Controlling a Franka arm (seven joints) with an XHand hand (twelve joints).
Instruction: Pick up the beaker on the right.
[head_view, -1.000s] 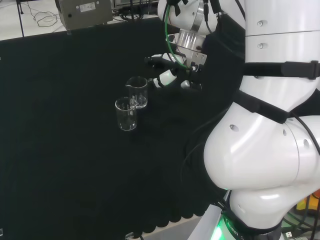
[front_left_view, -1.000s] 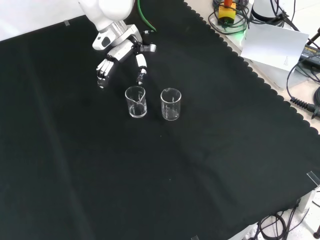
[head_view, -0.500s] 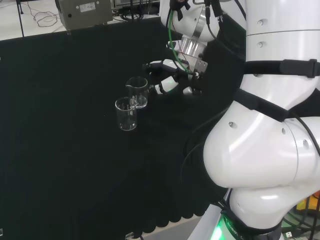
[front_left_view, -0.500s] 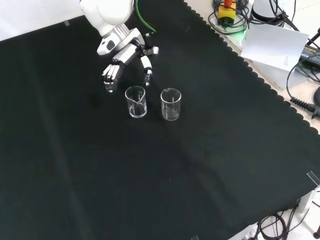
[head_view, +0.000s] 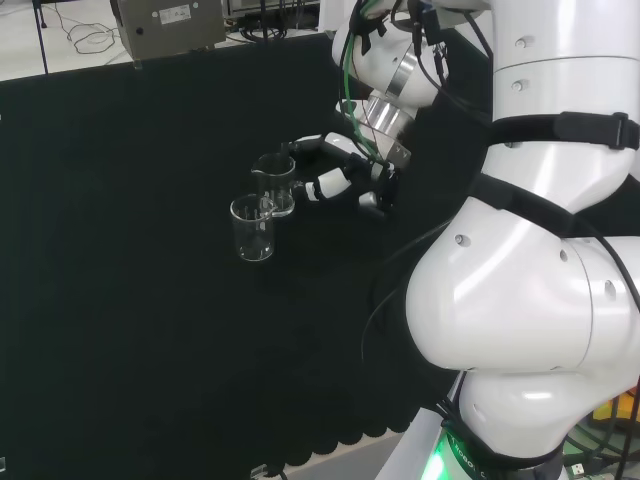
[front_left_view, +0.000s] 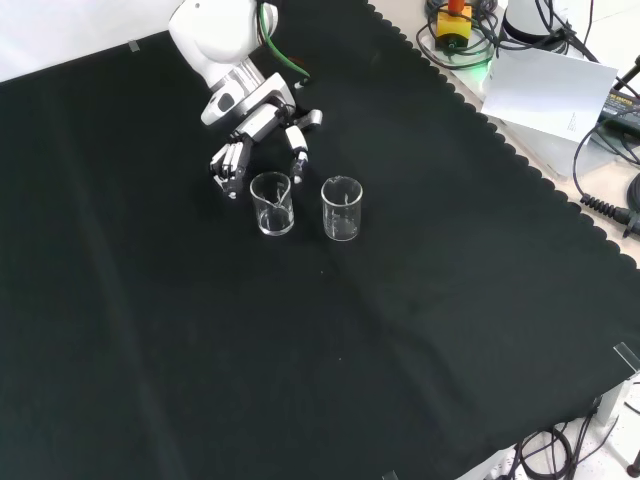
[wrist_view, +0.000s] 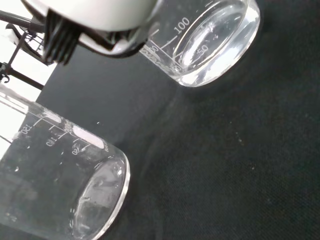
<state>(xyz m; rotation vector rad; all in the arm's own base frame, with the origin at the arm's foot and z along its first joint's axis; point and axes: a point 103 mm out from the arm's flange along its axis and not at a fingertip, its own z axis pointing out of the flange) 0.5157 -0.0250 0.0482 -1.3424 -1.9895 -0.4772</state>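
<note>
Front view puts my hand (front_left_view: 262, 130) just above the left of two upright beakers, fingers (front_left_view: 229, 160) relaxed and spread, thumb on the other side, holding nothing. That beaker (front_left_view: 272, 203) sits right below the opening between them. In the head view this same beaker (head_view: 275, 183) is the right-hand, farther one (the quarter turn swaps things), with the other beaker (head_view: 252, 227) nearer the camera. On the bench (front_left_view: 420, 300), I judge the target lies straight ahead of the palm.

Clear glass beakers (front_left_view: 272, 203), black cloth (front_left_view: 300, 350), black-and-white hand (front_left_view: 262, 125).
</note>
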